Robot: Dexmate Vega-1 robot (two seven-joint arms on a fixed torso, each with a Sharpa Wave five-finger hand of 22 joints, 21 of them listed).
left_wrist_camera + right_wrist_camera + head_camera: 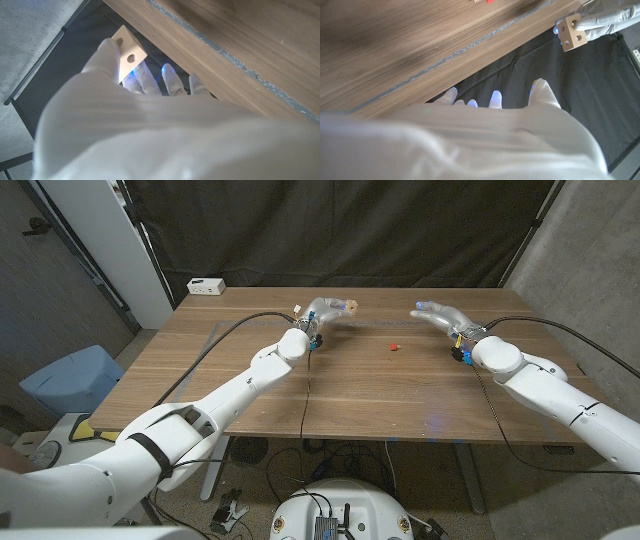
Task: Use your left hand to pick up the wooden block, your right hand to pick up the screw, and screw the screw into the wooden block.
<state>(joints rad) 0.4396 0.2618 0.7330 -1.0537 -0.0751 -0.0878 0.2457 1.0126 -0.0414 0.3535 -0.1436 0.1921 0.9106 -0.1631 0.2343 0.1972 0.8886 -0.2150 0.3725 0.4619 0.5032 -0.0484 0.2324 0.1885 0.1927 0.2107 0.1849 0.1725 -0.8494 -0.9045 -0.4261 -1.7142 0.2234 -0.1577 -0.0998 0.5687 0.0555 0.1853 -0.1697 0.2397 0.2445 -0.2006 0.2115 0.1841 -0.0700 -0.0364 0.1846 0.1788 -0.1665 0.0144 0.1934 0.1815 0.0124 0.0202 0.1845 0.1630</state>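
Note:
My left hand (322, 311) holds the pale wooden block (349, 305) a little above the far middle of the table (350, 395). In the left wrist view the block (129, 52) shows a round hole and sits between my thumb and fingers (145, 80). The screw (394, 347), small with a red head, lies on the table between my two hands. My right hand (440, 315) hovers to the right of it, fingers spread and holding nothing. From the right wrist view I see the block (571, 34) in my left hand (610, 19), and the screw (482, 1) at the picture's edge.
A small white box (206, 285) sits at the table's back left corner. A blue bin (68, 380) stands on the floor off the table's left side. A dark curtain (340, 230) hangs behind the table.

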